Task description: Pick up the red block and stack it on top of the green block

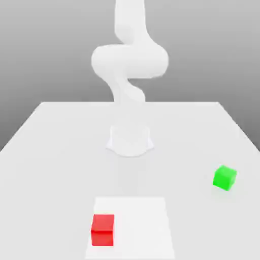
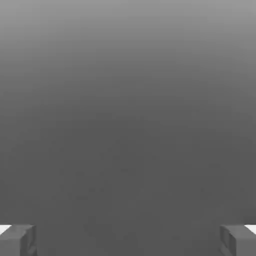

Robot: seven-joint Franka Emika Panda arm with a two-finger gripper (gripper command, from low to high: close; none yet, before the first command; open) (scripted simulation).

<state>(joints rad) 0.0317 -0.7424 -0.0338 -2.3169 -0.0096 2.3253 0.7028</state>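
The red block (image 1: 102, 229) is a small cube lying near the table's front edge, on the left part of a brighter white square patch (image 1: 142, 223). The green block (image 1: 224, 177) sits apart from it, farther back toward the exterior view's right, on the bare table. In the hand view my gripper (image 2: 128, 242) is open: its two grey fingertips (image 2: 17, 240) stand far apart at the picture's corners, with nothing between them and plain grey backdrop beyond.
The white arm's base (image 1: 129, 139) stands mid-table behind both blocks, and its links (image 1: 129, 58) curl upward out of the picture. The white table (image 1: 56, 152) spreads wide around the base, its far edge meeting a grey backdrop.
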